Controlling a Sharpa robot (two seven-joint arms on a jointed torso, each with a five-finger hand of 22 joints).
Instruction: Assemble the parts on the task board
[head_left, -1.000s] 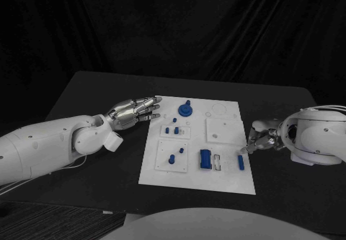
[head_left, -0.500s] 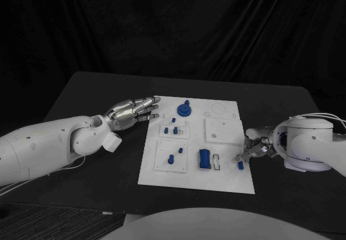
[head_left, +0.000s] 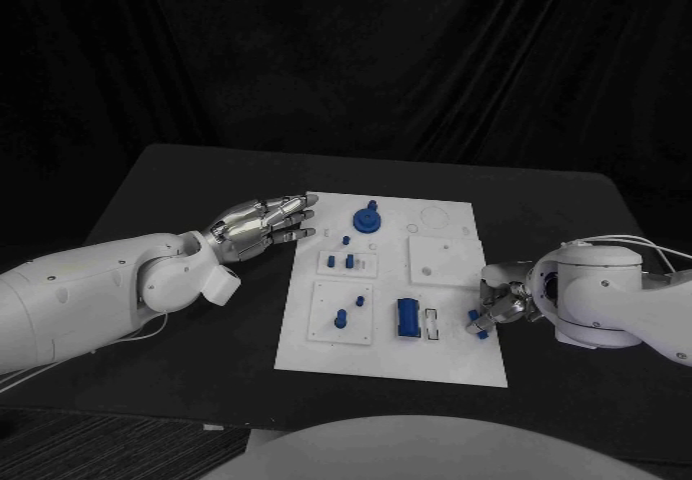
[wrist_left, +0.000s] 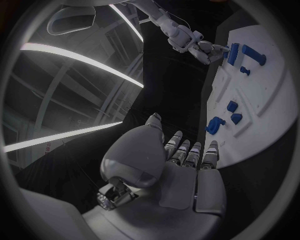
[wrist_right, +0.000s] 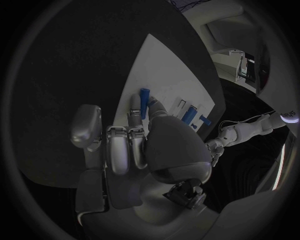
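Head view, right hand (head_left: 500, 302) moved inward since earlier, fingers pinching blue peg (head_left: 477, 322), left hand (head_left: 264, 225) fingers apart

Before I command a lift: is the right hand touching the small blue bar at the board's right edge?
Touching. In the right wrist view, the right hand has fingertips pressed on both sides of the blue bar, which is tilted up off the task board.

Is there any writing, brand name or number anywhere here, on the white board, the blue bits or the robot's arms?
None can be read.
Task board: plain white, no lettering to be seen.
Blue parts, such as the round one: no marks.
Left hand and right hand: no legible label or number.
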